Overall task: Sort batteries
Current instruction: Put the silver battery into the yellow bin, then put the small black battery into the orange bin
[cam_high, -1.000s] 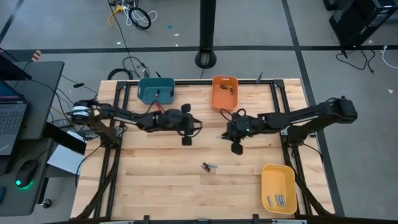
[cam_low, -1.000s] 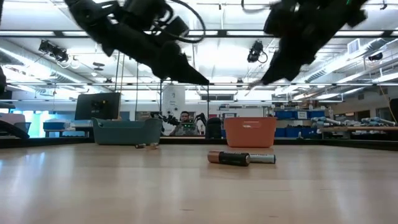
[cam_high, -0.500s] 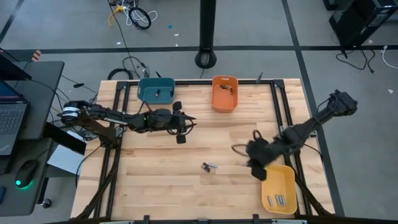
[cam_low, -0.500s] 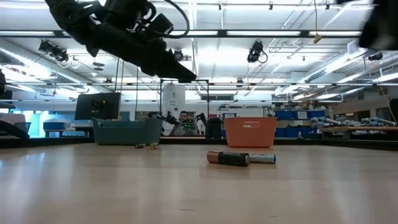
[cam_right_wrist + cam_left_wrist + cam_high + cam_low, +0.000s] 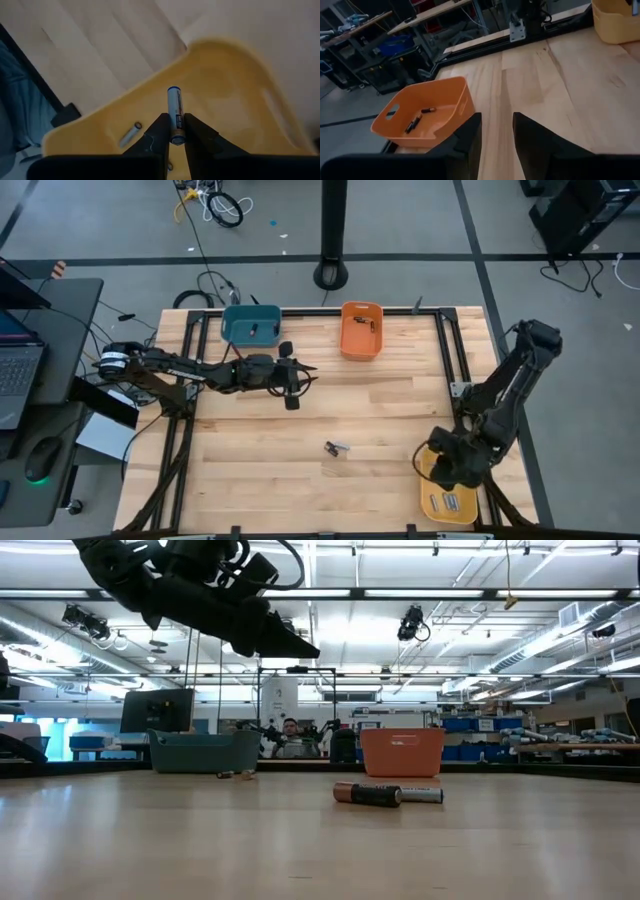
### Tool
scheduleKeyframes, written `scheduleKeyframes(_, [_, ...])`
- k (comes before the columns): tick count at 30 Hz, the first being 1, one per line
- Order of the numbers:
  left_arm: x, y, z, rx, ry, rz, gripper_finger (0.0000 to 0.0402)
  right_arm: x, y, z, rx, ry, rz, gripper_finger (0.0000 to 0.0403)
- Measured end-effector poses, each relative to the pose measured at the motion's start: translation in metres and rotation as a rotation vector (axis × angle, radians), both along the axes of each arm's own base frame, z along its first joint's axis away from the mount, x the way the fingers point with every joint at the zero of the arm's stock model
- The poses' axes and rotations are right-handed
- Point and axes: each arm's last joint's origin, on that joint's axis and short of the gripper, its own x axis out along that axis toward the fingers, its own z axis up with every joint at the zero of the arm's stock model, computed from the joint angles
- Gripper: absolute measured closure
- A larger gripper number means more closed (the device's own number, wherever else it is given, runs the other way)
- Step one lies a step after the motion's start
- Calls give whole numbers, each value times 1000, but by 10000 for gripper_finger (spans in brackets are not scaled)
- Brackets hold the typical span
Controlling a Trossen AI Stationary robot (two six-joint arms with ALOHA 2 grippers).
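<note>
Bench (image 5: 250, 480): pale wooden slats in a black frame, seen from above.

Yellow bin (image 5: 447, 484), near right corner of the bench. Holds at least two silvery batteries (image 5: 448, 501) lying at its near end. The right gripper (image 5: 452, 470) hangs directly over this bin; its jaws are nearly closed on one slim battery (image 5: 174, 114), silver with a blue end, which stands between the fingertips (the right wrist view shows it above the yellow floor of the bin, with another loose cell (image 5: 131, 133) lying below).

Two batteries (image 5: 336, 448) on the bare bench, roughly at its middle, touching or just beside each other. In the low view they read as a dark, copper-ended cell (image 5: 367, 794) and a thinner silvery one (image 5: 421, 795) lying end to end on their sides.

Left gripper (image 5: 291, 390), over the far left part of the bench, raised clear of the surface. Jaws part-open, a clear gap between the two fingers (image 5: 465, 142), nothing held.

Orange bin (image 5: 361, 329), far edge, right of centre. A few small dark batteries (image 5: 413, 122) lie on its floor (plainest in the left wrist view).

Teal bin (image 5: 250, 326), far edge, left of the orange one, well apart from the yellow bin. Two small items inside; cannot tell what.

Beyond the bench: a person (image 5: 291, 738) seated in the room behind (low view).
</note>
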Motion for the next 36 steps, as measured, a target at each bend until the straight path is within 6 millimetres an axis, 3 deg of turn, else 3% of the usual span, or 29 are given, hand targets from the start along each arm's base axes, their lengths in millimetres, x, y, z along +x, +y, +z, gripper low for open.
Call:
scheduleKeyframes(10, [0, 1, 0, 3, 4, 18, 284, -12, -8, -54, 53, -5, 0, 353])
scheduleKeyframes(17, [-1, 1, -1, -34, 4, 48, 284, -14, -8, -55, 76, 34, 40, 348])
scheduleKeyframes(30, [-1, 1, -2, -47, 5, 53, 284, -15, -8, -57, 102, 91, 23, 275])
scheduleKeyframes(36, [-1, 1, -2, -47, 4, 53, 284, -13, -6, -45, 71, 109, 25, 258])
